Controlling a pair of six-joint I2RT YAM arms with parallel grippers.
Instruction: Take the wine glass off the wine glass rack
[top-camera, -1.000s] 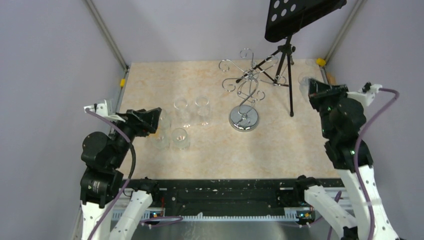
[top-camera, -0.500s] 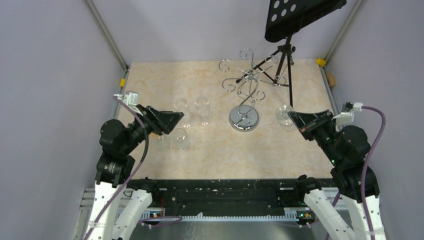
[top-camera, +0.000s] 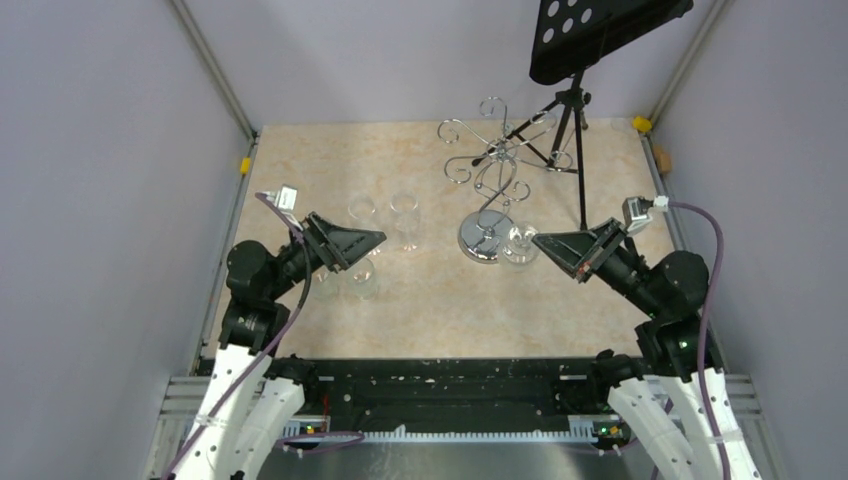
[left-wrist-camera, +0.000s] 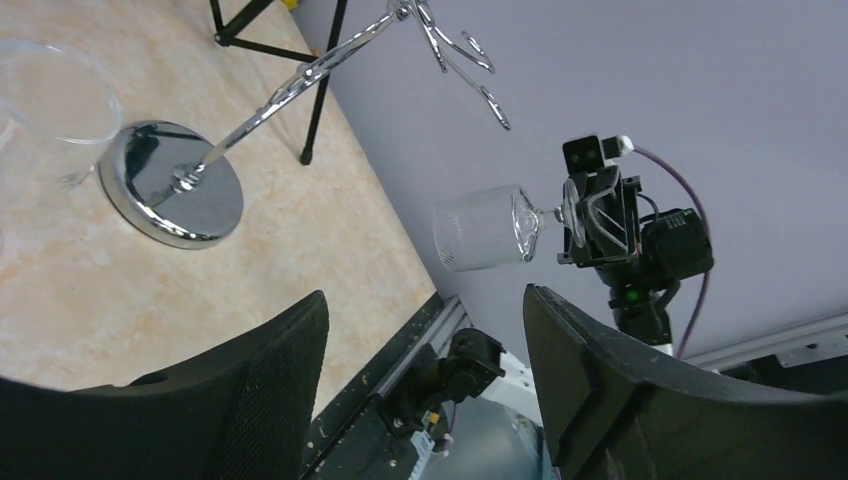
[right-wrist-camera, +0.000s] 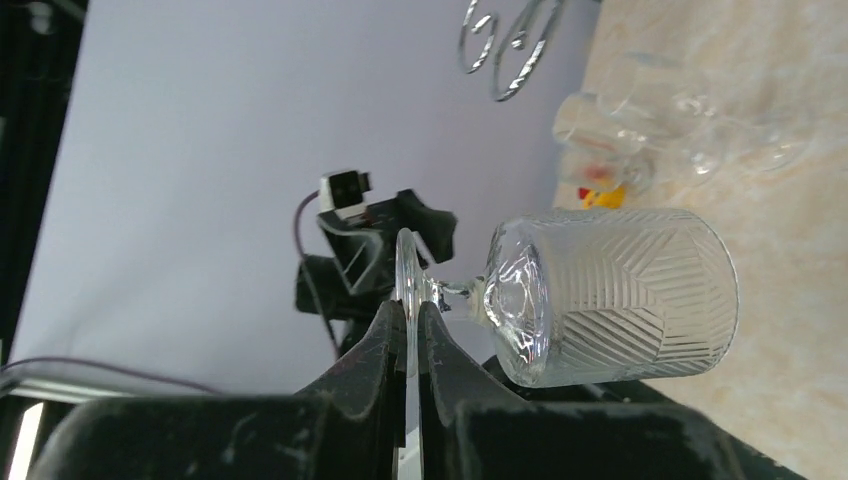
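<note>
right gripper (right-wrist-camera: 410, 318) pinches wine glass (right-wrist-camera: 620, 290) foot (axis sideways, mouth leftward); left gripper (left-wrist-camera: 425, 305) agape.

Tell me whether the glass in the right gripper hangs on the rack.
No: the right gripper holds the glass by its foot in mid-air, well apart from the rack.

1. Top view: bright, even light; the table (top-camera: 430, 300) shows only faint, soft shadows.
2. Left wrist view: the wine glass rack (left-wrist-camera: 170, 185) carries white glare on its chrome base, left of frame.
3. Right wrist view: standing glasses (right-wrist-camera: 690, 130), upper right, look blurred.
</note>
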